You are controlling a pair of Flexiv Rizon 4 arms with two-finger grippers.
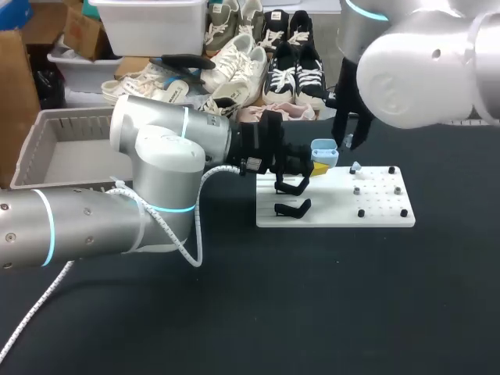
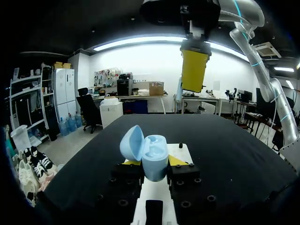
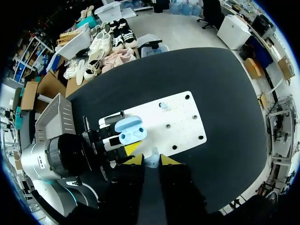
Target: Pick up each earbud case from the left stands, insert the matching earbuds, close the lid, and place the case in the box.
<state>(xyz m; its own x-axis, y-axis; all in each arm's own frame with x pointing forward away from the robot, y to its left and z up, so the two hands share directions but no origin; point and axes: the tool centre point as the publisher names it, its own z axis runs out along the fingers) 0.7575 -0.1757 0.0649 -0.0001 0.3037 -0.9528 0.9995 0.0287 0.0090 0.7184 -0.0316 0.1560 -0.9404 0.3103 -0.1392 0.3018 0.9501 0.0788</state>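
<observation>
Holding the open earbud case (image 2: pixel 151 158) upright in our left jaws, clamped shut on its sides over the white stand plate (image 1: pixel 379 215), we note our right jaws, pinching a pale earbud (image 3: pixel 153 162), hang above it, slightly offset.

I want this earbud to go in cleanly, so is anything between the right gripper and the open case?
Nothing visible stands between them. The right gripper pinches a pale blue earbud in open air above the earbud case, which the left gripper holds over the white board. The lid is tipped back to one side, leaving the cavities exposed.
</observation>
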